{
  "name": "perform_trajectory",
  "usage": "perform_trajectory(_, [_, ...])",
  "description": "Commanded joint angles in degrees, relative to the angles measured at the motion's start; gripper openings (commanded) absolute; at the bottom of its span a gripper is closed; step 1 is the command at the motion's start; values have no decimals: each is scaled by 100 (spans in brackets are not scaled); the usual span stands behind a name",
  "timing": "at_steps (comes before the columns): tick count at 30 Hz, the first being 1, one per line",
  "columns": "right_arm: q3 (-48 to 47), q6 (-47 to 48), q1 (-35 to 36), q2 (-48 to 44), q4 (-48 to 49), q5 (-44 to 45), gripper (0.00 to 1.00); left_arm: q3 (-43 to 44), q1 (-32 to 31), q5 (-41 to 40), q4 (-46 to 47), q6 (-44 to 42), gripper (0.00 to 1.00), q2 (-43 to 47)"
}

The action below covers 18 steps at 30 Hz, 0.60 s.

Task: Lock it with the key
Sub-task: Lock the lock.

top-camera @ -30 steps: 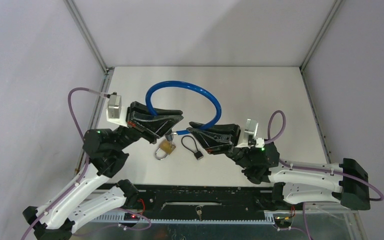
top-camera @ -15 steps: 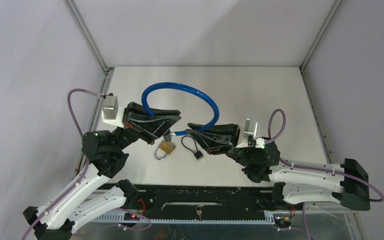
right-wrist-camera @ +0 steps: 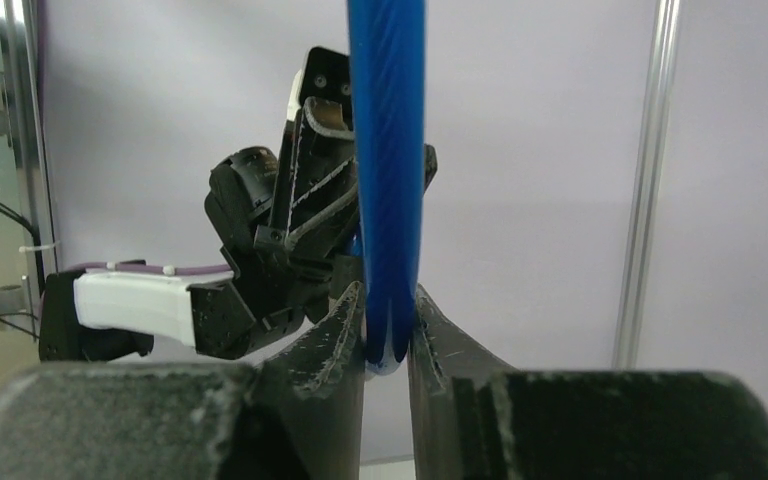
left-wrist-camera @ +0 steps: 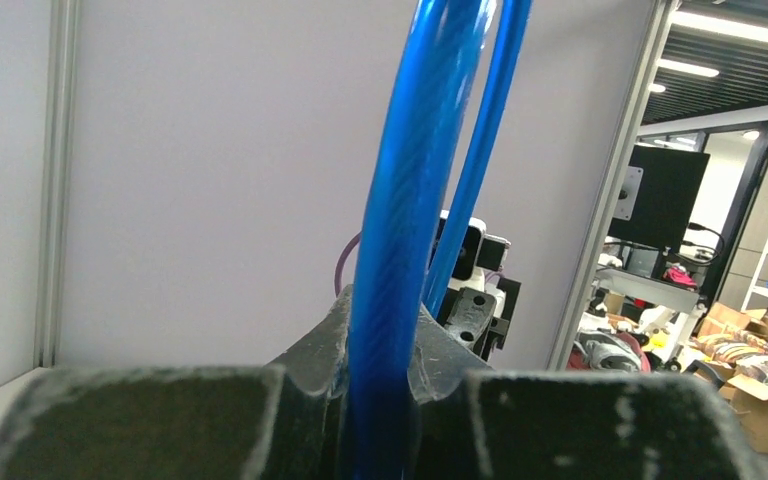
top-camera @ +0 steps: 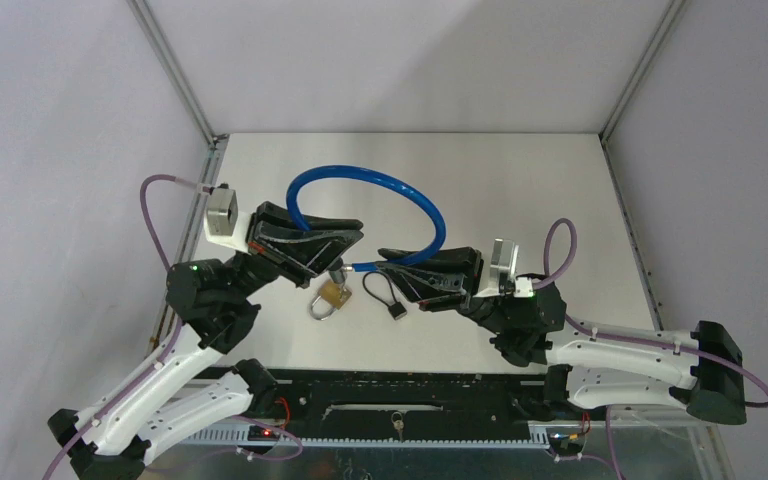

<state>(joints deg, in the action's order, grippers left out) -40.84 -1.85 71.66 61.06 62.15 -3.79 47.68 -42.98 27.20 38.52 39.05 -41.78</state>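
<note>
A blue cable lock [top-camera: 380, 187] arches above the table between both grippers. My left gripper [top-camera: 352, 243] is shut on one end of the cable [left-wrist-camera: 400, 300]. My right gripper [top-camera: 385, 257] is slightly open around the other end [right-wrist-camera: 388, 200], whose silver tip points toward the left gripper. A brass padlock [top-camera: 328, 297] lies under the left gripper. A small black padlock with a wire loop [top-camera: 388, 295] lies beside it. The cable's lock body is hidden behind the left fingers.
The white table [top-camera: 520, 190] is enclosed by grey walls and metal posts at the back corners. A black rail with a key hanging from it [top-camera: 396, 425] runs along the near edge. Purple cables loop from both wrists.
The right arm has shifted slightly right and the cable arch moved with it. The left gripper barely moved. The left grip stays the same; the right gripper has opened slightly.
</note>
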Motion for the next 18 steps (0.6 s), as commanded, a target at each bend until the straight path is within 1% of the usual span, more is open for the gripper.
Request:
perform_trajectory(1, [111, 167, 9, -61, -1060, -99, 23, 42, -41, 11, 799, 312, 0, -32])
perform_trajectory(10, [111, 168, 24, -632, -1360, -77, 38, -66, -39, 29, 899, 426, 0, -62])
perform_trajectory(12, [111, 354, 26, -744, -1504, -161, 41, -112, -38, -12, 1005, 471, 0, -51])
perform_trajectory(18, [111, 281, 30, -1014, -1887, -250, 42, -93, -37, 59, 1307, 588, 0, -91])
